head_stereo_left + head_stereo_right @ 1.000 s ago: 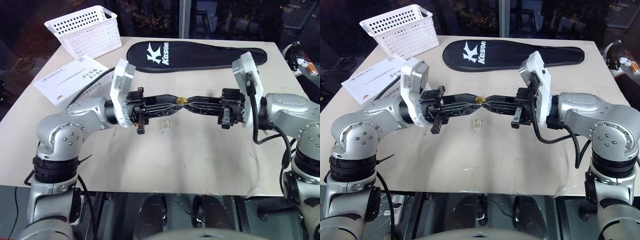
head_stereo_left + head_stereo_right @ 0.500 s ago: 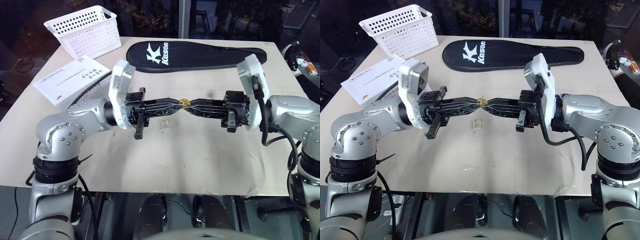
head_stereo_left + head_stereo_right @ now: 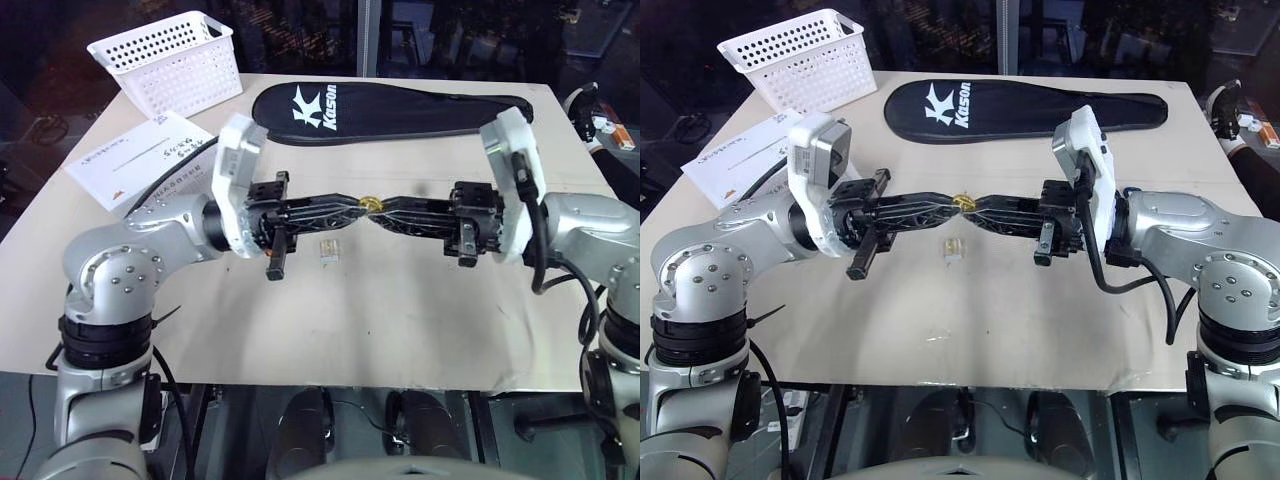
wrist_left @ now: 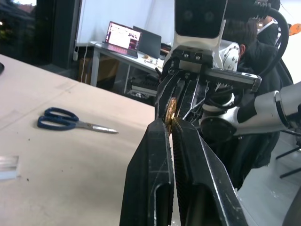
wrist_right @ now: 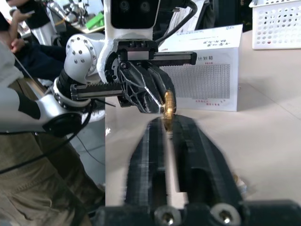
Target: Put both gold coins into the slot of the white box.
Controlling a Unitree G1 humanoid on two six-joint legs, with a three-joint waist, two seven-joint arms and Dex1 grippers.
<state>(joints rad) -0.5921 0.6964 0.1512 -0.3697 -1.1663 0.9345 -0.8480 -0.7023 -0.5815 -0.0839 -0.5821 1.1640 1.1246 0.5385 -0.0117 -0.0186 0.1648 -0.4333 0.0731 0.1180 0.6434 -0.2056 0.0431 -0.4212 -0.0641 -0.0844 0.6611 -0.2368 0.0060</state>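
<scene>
Beige tabletop (image 3: 420, 320) under both arms. We see left gripper (image 3: 357, 206) fingers pinching gold coin (image 3: 370, 203) at tips. Right gripper (image 3: 385, 209) meets coin tip-to-tip, narrow gap between its fingers. White box (image 3: 140, 158) beyond left fingers.

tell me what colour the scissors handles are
Blue; the scissors show best in the left wrist view.

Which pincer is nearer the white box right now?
Left. The left pincer hangs mid-table, with its arm on the side of the white box, which lies flat at the far left. The right pincer meets it tip to tip at the gold coin, farther from the box.
</scene>
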